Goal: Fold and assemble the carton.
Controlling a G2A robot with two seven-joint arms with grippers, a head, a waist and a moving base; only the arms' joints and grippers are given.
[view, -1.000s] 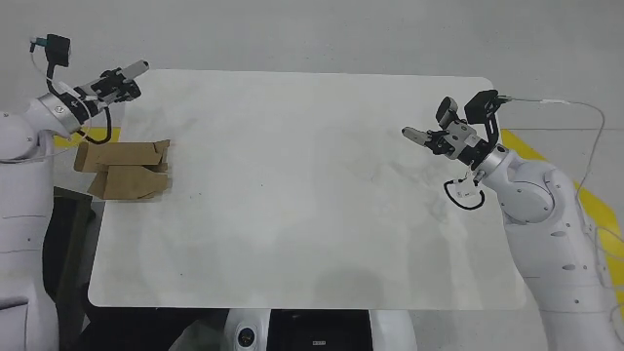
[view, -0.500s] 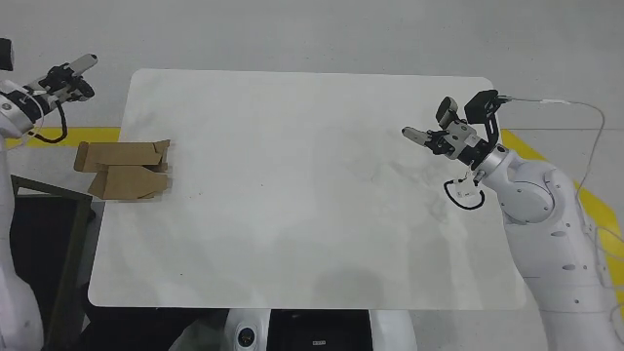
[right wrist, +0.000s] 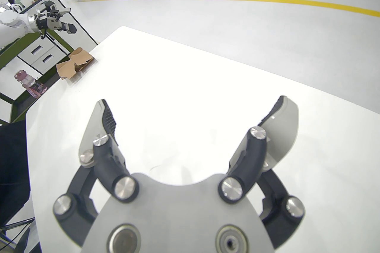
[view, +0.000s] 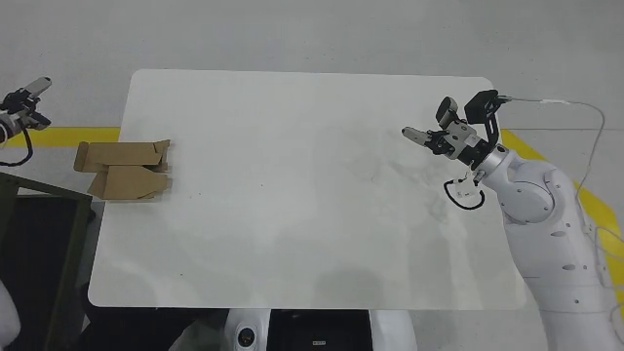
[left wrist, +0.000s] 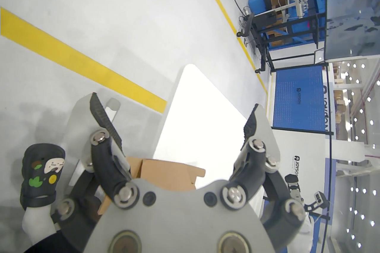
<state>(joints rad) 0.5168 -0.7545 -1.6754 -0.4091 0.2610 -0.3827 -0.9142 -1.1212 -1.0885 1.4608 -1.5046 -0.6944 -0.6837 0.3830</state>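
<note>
In the top view the carton (view: 125, 169) lies as flattened brown cardboard at the left edge of the white surface (view: 312, 214), part of it hanging out past that edge. The left tool (view: 29, 93) hangs off the surface, out over the floor and well apart from the carton. The right tool (view: 427, 120) is above the right side of the surface, far across from the carton.

In the left wrist view the left tool's fingers stand wide apart with nothing between them. The carton shows low and close behind the tool's base, with a corner of the surface beyond it.

In the right wrist view the right tool's fingers are also spread and hold nothing. Bare surface lies under them. The carton sits at the far corner with a flap or two lifted, and the left tool hangs above and beyond it.

By the look of it, folding has not begun and the step in hand is the first grasp. The next move would call for the left tool to come down onto the overhanging edge, close on one layer, and draw the carton inward where both tools can work the flaps.
</note>
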